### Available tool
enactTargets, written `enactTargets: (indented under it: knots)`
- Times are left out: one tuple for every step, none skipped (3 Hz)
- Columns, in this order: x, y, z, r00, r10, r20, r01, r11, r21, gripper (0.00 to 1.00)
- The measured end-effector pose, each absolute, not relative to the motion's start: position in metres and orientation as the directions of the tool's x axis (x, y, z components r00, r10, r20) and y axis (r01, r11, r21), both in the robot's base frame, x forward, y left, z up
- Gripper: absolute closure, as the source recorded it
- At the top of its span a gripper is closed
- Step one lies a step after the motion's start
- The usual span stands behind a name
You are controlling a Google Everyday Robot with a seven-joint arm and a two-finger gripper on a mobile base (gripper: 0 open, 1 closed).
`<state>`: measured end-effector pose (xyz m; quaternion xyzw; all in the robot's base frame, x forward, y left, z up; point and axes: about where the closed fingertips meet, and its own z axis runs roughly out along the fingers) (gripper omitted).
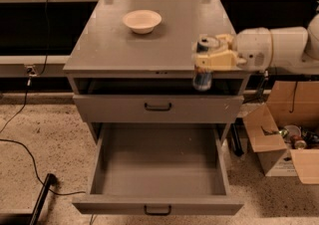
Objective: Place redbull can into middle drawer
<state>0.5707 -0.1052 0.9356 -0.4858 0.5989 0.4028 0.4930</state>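
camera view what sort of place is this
Likely a robotics lab or workshop: a grey drawer cabinet, an open cardboard box on speckled floor, loose black cables. The cream gripper holds a slim blue-and-silver can at the cabinet's front edge.

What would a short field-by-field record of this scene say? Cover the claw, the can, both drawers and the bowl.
claw: shut on the redbull can, at the right front edge of the cabinet top
redbull can: upright, off the cabinet top, held just past its front edge
middle drawer: pulled out, below the can
upper drawer front: above the middle drawer, not pulled out
bowl: cream, on the cabinet top toward the back, apart from the can
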Motion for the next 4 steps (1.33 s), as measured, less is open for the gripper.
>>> enactTargets:
  knots:
    - [0.554,-0.104,0.905,-0.104,-0.2,-0.974,-0.979,0.192,0.065,1.0]
    - [0.564,-0.112,0.876,-0.092,-0.175,-0.98,-0.977,0.206,0.055,1.0]
    - [0.553,-0.163,0.806,-0.062,-0.187,-0.98,-0.981,0.195,0.025,1.0]
    - [0.542,-0.196,0.764,0.002,-0.22,-0.976,-0.993,0.115,-0.029,1.0]
